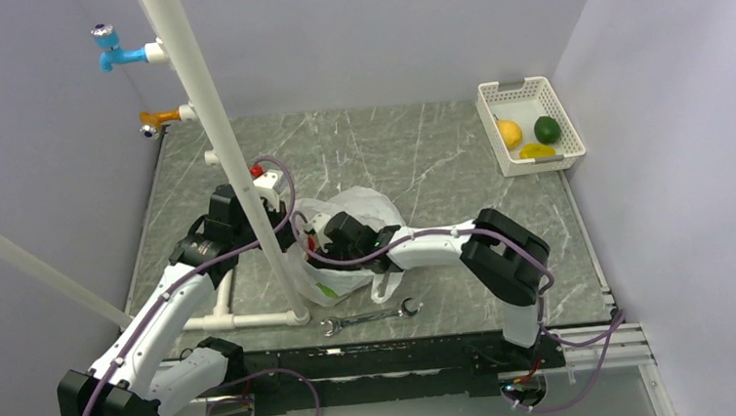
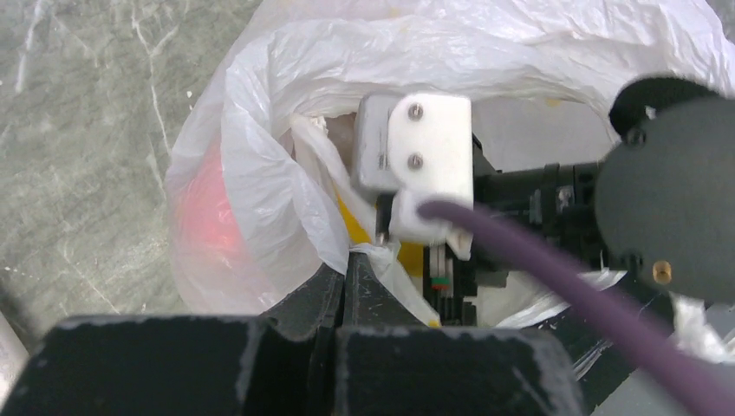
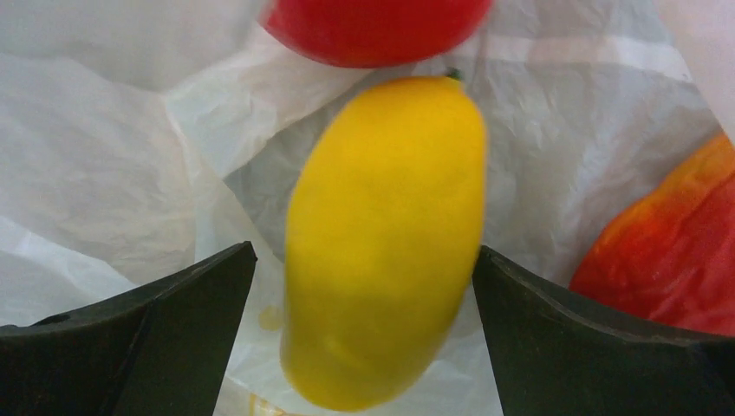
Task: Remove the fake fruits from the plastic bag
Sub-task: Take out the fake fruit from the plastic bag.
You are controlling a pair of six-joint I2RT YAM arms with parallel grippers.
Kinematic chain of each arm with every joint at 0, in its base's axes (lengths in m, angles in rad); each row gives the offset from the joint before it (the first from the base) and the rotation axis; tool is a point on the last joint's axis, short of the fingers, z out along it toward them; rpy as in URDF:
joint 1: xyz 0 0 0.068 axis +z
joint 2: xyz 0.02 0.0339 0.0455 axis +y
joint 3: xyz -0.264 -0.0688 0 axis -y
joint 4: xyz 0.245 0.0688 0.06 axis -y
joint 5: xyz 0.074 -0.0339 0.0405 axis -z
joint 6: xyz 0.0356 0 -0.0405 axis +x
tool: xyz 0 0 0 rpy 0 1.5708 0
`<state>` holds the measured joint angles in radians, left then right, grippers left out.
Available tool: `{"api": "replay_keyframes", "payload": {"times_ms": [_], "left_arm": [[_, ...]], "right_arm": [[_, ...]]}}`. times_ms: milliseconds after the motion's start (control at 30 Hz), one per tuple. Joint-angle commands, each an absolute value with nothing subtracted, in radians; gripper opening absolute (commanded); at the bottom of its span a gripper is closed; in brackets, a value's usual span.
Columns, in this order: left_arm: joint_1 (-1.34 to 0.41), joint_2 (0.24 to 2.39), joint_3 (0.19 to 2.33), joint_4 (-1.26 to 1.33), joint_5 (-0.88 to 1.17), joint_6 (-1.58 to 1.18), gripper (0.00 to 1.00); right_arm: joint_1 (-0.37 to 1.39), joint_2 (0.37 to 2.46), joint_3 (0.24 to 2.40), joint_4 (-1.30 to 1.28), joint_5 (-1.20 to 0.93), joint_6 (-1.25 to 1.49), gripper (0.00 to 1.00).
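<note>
The plastic bag [image 1: 364,213] lies crumpled in the middle of the table, its mouth towards the left. My left gripper [image 2: 355,258] is shut on a fold of the bag's rim [image 2: 260,165] and holds the mouth up; in the top view it sits at the bag's left edge [image 1: 292,228]. My right gripper [image 3: 363,250] is inside the bag, jaws open on either side of a long yellow fruit [image 3: 386,243]. The right finger [image 3: 555,329] is at the fruit's side; the left one stands a little apart. A red fruit [image 3: 373,26] lies beyond it and a red-orange fruit [image 3: 676,251] to the right.
A white lattice basket [image 1: 557,97] at the back right holds a yellow-orange fruit [image 1: 509,133], a green one [image 1: 546,129] and a yellow one [image 1: 536,150]. A wrench [image 1: 372,316] lies near the front edge. A white pipe frame [image 1: 233,159] stands by the left arm.
</note>
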<state>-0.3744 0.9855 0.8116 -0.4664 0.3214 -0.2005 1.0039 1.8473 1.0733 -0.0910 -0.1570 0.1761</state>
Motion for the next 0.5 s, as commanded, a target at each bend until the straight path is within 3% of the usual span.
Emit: {"api": "replay_keyframes", "payload": {"times_ms": [0, 233, 400, 467], "left_arm": [[-0.369, 0.985, 0.821, -0.467, 0.286, -0.196, 0.00], [-0.365, 0.983, 0.817, -0.463, 0.287, -0.197, 0.00], [-0.359, 0.983, 0.821, -0.460, 0.288, -0.198, 0.00], [-0.358, 0.984, 0.821, -0.462, 0.283, -0.196, 0.00]], "right_arm": [[1.072, 1.932, 1.027, -0.107, -0.005, 0.218, 0.99], [1.073, 1.895, 0.943, -0.028, 0.144, 0.241, 0.76], [1.072, 1.830, 0.931, 0.044, 0.138, 0.233, 0.34], [1.068, 1.824, 0.968, 0.040, 0.160, 0.231, 0.28]]}}
